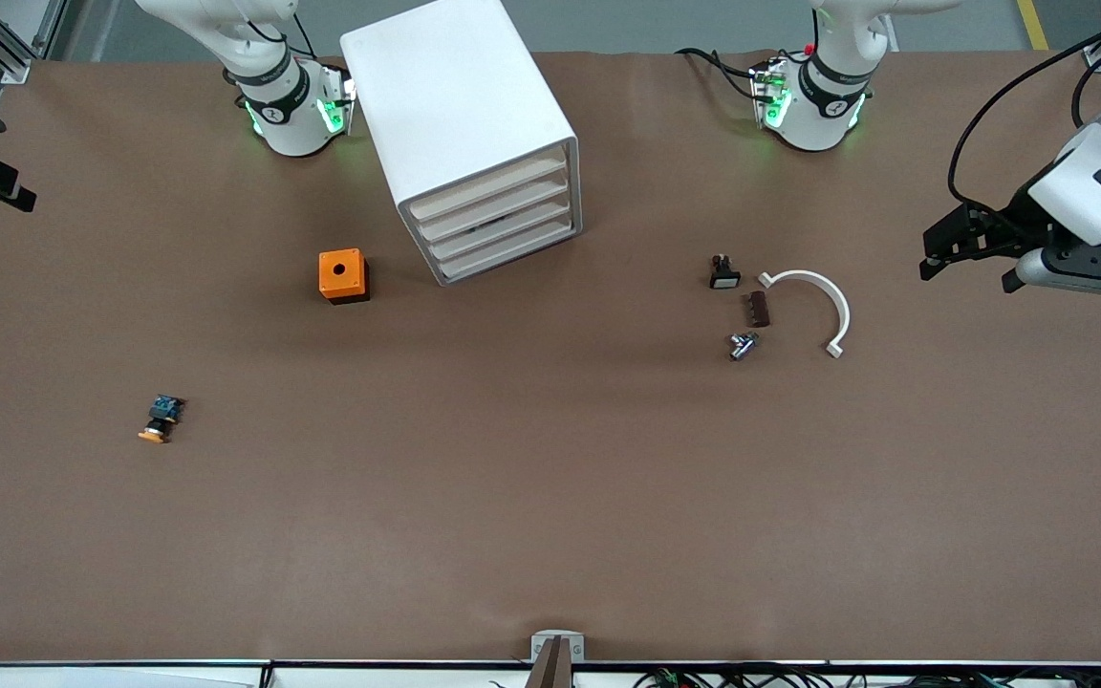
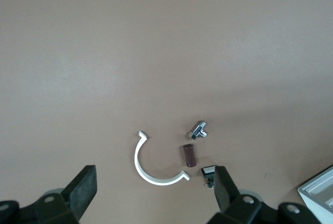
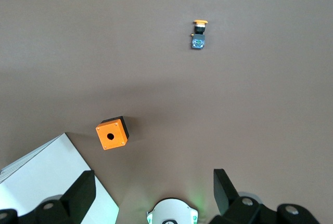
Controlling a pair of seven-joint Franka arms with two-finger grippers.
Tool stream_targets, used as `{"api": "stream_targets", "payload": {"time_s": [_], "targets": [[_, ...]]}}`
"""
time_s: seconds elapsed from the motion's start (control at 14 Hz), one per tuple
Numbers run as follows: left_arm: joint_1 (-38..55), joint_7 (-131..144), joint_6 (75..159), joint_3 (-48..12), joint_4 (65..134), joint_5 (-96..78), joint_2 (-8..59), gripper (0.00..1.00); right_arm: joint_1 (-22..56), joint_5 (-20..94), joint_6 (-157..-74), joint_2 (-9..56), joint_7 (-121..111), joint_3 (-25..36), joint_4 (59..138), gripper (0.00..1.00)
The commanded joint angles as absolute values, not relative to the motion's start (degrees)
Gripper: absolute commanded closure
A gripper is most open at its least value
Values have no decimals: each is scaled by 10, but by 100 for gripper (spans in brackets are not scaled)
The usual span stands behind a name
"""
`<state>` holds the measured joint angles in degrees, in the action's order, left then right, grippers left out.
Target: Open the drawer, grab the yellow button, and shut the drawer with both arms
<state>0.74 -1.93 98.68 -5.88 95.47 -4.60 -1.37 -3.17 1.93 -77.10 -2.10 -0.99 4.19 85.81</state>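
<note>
All four shallow white drawers with pale beige fronts in the large white boxy cabinet (image 1: 467, 124) are shut, including the uppermost drawer (image 1: 488, 185). The tiny push button with an orange-yellow cap and black-and-blue body (image 1: 161, 419) lies on the brown table (image 1: 550, 497), out in the open. Judgement: the task appears complete or nearly so, with both arms drawn back; if not, the opening step has not begun, and the next move calls for one gripper to reach the top drawer front.

The left gripper (image 1: 966, 250) hangs with fingers spread and empty over the left arm's end of the table. In its wrist view, a white curved half-ring clip (image 2: 154, 165), a small dark brown block (image 2: 189, 155), a small metal fitting (image 2: 199, 130) and a small black part with a white face (image 2: 207, 172) lie below and ahead of its fingers (image 2: 83, 187).

The right gripper (image 3: 151, 193) is visible in its wrist view and at the far left edge of the front view, released and empty; below it lie the cabinet corner, an orange cube with a round black hole (image 3: 112, 133) and, well apart, the button.

Count: one cabinet, four drawers, one button, one cube, one clip, one block, one fitting, one black part, two grippers.
</note>
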Motion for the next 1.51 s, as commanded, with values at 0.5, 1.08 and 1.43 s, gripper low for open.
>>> {"api": "stream_targets", "payload": {"time_s": [0.5,1.08,1.43], "targets": [[6,20,976,-55,937,-14,-54,1,-3,22,-829,-89,-17,40,941,0],[-17,18,976,-55,914,-14,-46,1,23,21,-831,-90,-17,62,940,0],[-16,22,976,-55,904,-14,-40,1,18,20,-831,-90,-17,61,939,0]]}}
